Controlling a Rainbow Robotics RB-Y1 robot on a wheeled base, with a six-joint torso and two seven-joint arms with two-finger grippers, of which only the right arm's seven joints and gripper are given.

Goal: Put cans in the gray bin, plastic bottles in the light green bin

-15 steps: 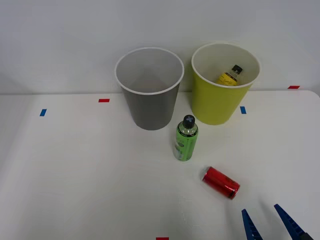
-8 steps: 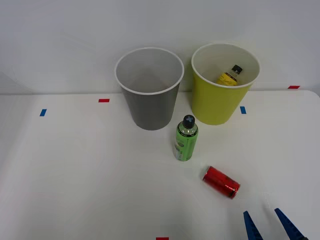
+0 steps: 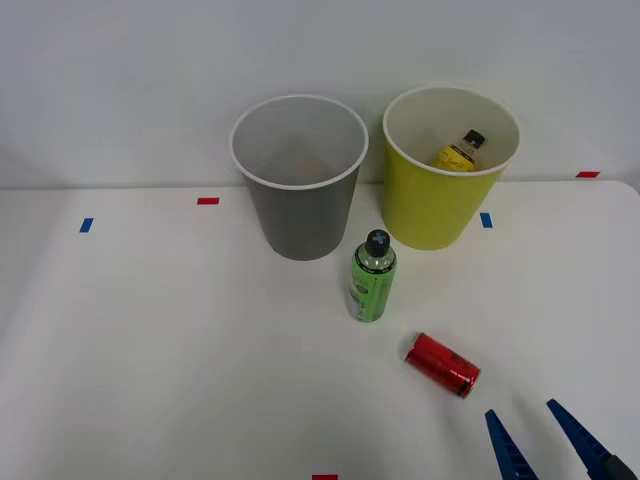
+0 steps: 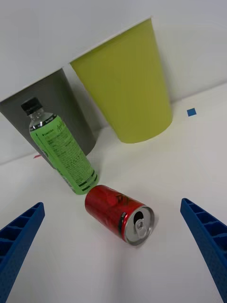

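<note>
Since a second ago the right gripper [image 3: 545, 440] has shifted only slightly at the near right edge of the front view; the can, bottles and bins have not moved. Its blue ribbed fingers [image 4: 21, 236] are spread wide and hold nothing.

The red can [image 3: 442, 364] lies on its side on the white counter [image 3: 150, 330], just ahead of the gripper. The wrist view shows its pull-tab end [image 4: 141, 226] facing the camera, between the two fingers; the front view does not show that end. The green bottle [image 3: 372, 277] stands upright just beyond the can, black cap on top. Its label carries small print, too fine to read.

Behind it stand the gray bin [image 3: 299, 180] and the light green bin [image 3: 445, 175], side by side and close together. The front view looks into both: a yellow-label bottle [image 3: 461, 151] lies inside the light green bin. The wrist view shows the bins' outer walls instead.

Small blue [image 3: 86, 225] and red [image 3: 208, 201] tape marks dot the counter. A plain pale wall [image 3: 120, 80] rises behind.
</note>
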